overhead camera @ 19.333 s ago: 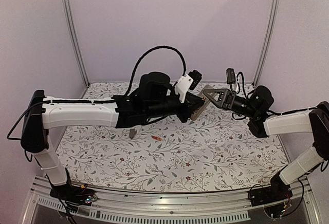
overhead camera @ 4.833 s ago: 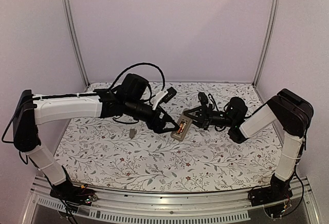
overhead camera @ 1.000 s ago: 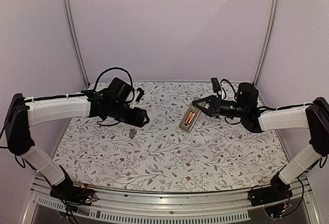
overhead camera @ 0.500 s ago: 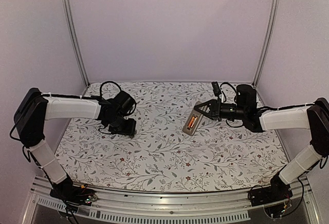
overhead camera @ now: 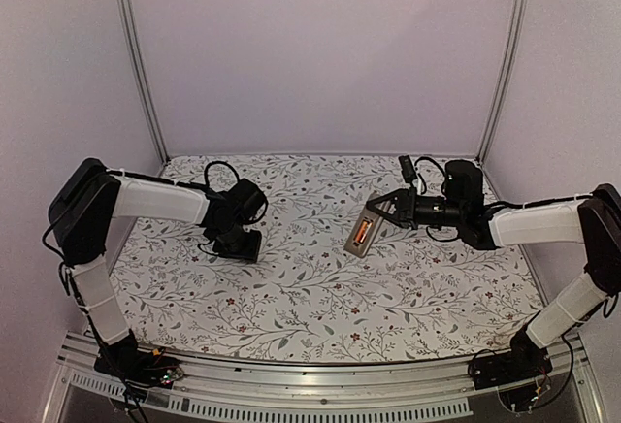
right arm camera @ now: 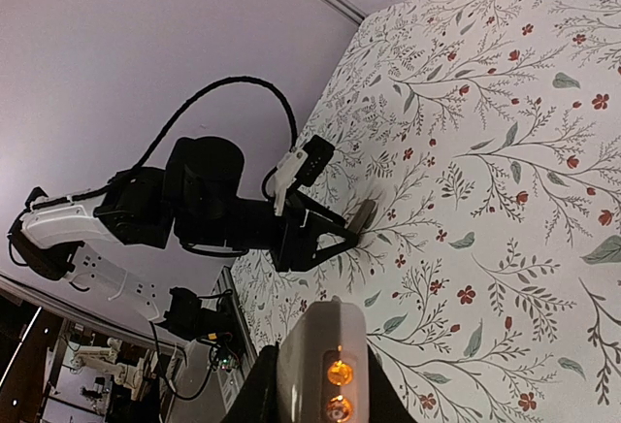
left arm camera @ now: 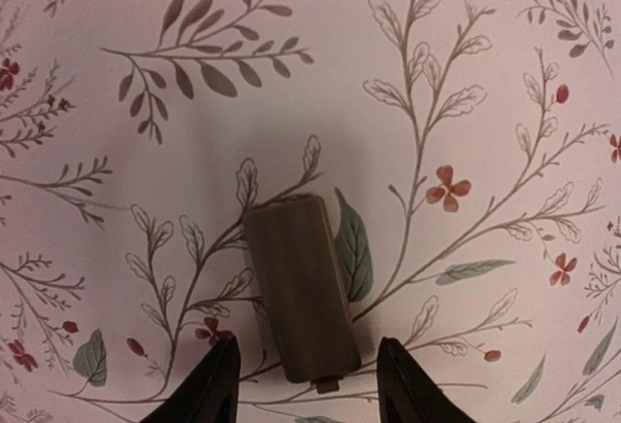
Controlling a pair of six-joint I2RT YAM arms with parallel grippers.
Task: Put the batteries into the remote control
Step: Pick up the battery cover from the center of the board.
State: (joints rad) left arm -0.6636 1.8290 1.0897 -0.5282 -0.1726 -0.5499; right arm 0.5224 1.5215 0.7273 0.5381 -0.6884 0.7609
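My right gripper (overhead camera: pixel 385 211) is shut on the remote control (overhead camera: pixel 360 232), holding it tilted above the table's middle with its open back facing up. Two orange batteries (overhead camera: pixel 364 229) sit in its compartment; the right wrist view shows the batteries (right arm camera: pixel 339 389) glowing in the remote control (right arm camera: pixel 312 345) between my right gripper (right arm camera: pixel 315 389) fingers. My left gripper (overhead camera: pixel 244 245) points down at the table on the left. A small flat grey plastic piece (left arm camera: pixel 299 289) lies on the cloth, its near end between the open fingers (left arm camera: pixel 215 389) of my left gripper (left arm camera: pixel 309 386). Neither finger touches it.
A floral cloth (overhead camera: pixel 320 297) covers the table. Metal posts (overhead camera: pixel 136 54) stand at the back corners, with plain walls behind. A metal rail (overhead camera: pixel 320 384) runs along the near edge by the arm bases.
My left arm has drawn in and come down over the grey piece, and its jaws have opened around it. The right arm holds the remote almost where it was.
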